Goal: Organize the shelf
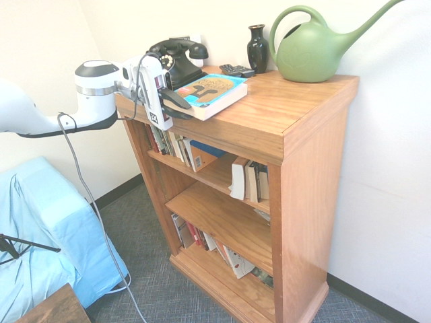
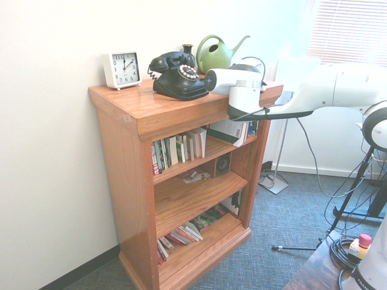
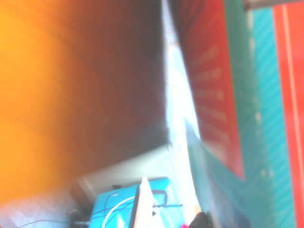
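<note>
The shelf (image 1: 296,134) is an orange-brown oak bookcase with a thick flat top and open tiers. A book with a teal cover (image 1: 210,94) lies flat at the top's front left edge, its near end overhanging. My gripper (image 1: 179,101) comes in level from the left and is shut on that near end of the book. In the second exterior view the arm reaches in from the right over the shelf (image 2: 127,151), and the wrist (image 2: 242,90) hides the fingers and most of the book. The wrist view shows the book's teal and red cover (image 3: 223,95) close up and blurred, beside the wood.
On the top stand a black rotary telephone (image 1: 176,57), a black vase (image 1: 257,47), a green watering can (image 1: 313,47), a dark remote (image 1: 236,69) and a white clock (image 2: 121,69). Rows of books (image 1: 182,145) stand on the upper and bottom tiers. A blue-covered object (image 1: 40,229) stands left.
</note>
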Controlling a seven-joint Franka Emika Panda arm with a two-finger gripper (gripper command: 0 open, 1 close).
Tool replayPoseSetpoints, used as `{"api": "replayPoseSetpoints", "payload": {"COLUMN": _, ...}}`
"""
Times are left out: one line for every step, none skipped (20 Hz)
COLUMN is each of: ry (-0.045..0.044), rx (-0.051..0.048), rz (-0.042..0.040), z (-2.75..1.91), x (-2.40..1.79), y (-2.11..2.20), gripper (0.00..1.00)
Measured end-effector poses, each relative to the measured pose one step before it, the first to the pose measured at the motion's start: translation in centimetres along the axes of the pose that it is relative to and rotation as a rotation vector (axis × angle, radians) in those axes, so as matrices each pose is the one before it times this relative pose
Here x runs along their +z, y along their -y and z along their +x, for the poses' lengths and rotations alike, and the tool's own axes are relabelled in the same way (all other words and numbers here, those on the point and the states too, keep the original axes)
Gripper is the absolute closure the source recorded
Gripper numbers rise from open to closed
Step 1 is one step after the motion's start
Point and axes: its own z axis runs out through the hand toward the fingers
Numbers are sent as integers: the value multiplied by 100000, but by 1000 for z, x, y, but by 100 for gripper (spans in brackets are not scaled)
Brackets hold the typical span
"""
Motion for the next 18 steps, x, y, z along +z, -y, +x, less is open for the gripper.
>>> {"api": "replayPoseSetpoints", "payload": {"ry": 812, "rx": 820, "rz": 524, "z": 75, "x": 445, "y": -1041, "gripper": 100}}
{"api": "replayPoseSetpoints", "payload": {"ry": 815, "rx": 825, "rz": 411, "z": 33, "x": 548, "y": -1080, "gripper": 100}}
{"api": "replayPoseSetpoints", "payload": {"ry": 898, "rx": 910, "rz": 596, "z": -40, "x": 534, "y": -1089, "gripper": 100}}
{"api": "replayPoseSetpoints", "payload": {"ry": 794, "rx": 927, "rz": 888, "z": -122, "x": 508, "y": -1048, "gripper": 100}}
{"api": "replayPoseSetpoints", "payload": {"ry": 815, "rx": 839, "rz": 673, "z": -236, "x": 444, "y": -1014, "gripper": 100}}
{"api": "replayPoseSetpoints", "payload": {"ry": 838, "rx": 838, "rz": 916, "z": -373, "x": 285, "y": -923, "gripper": 100}}
{"api": "replayPoseSetpoints", "payload": {"ry": 696, "rx": 950, "rz": 1281, "z": -423, "x": 118, "y": -797, "gripper": 100}}
{"api": "replayPoseSetpoints", "payload": {"ry": 636, "rx": 996, "rz": 1413, "z": -526, "x": -2, "y": -748, "gripper": 100}}
{"api": "replayPoseSetpoints", "payload": {"ry": 497, "rx": 1083, "rz": 1769, "z": -615, "x": -106, "y": -632, "gripper": 100}}
{"api": "replayPoseSetpoints", "payload": {"ry": 474, "rx": 1267, "rz": 1758, "z": -599, "x": -205, "y": -624, "gripper": 100}}
{"api": "replayPoseSetpoints", "payload": {"ry": 676, "rx": 1345, "rz": 1788, "z": -638, "x": -305, "y": -652, "gripper": 100}}
{"api": "replayPoseSetpoints", "payload": {"ry": 886, "rx": 1406, "rz": 2112, "z": -639, "x": -320, "y": -660, "gripper": 100}}
{"api": "replayPoseSetpoints", "payload": {"ry": 665, "rx": 1221, "rz": 2102, "z": -643, "x": -304, "y": -674, "gripper": 100}}
{"api": "replayPoseSetpoints", "payload": {"ry": 552, "rx": 1172, "rz": 2062, "z": -637, "x": -253, "y": -753, "gripper": 100}}
{"api": "replayPoseSetpoints", "payload": {"ry": 570, "rx": 999, "rz": 1967, "z": -701, "x": -165, "y": -763, "gripper": 100}}
{"api": "replayPoseSetpoints", "payload": {"ry": 391, "rx": 795, "rz": 1248, "z": -704, "x": -92, "y": -727, "gripper": 100}}
{"api": "replayPoseSetpoints", "payload": {"ry": 272, "rx": 956, "rz": 1195, "z": -636, "x": -125, "y": -822, "gripper": 100}}
{"api": "replayPoseSetpoints", "payload": {"ry": 639, "rx": 888, "rz": 1223, "z": -634, "x": -157, "y": -844, "gripper": 100}}
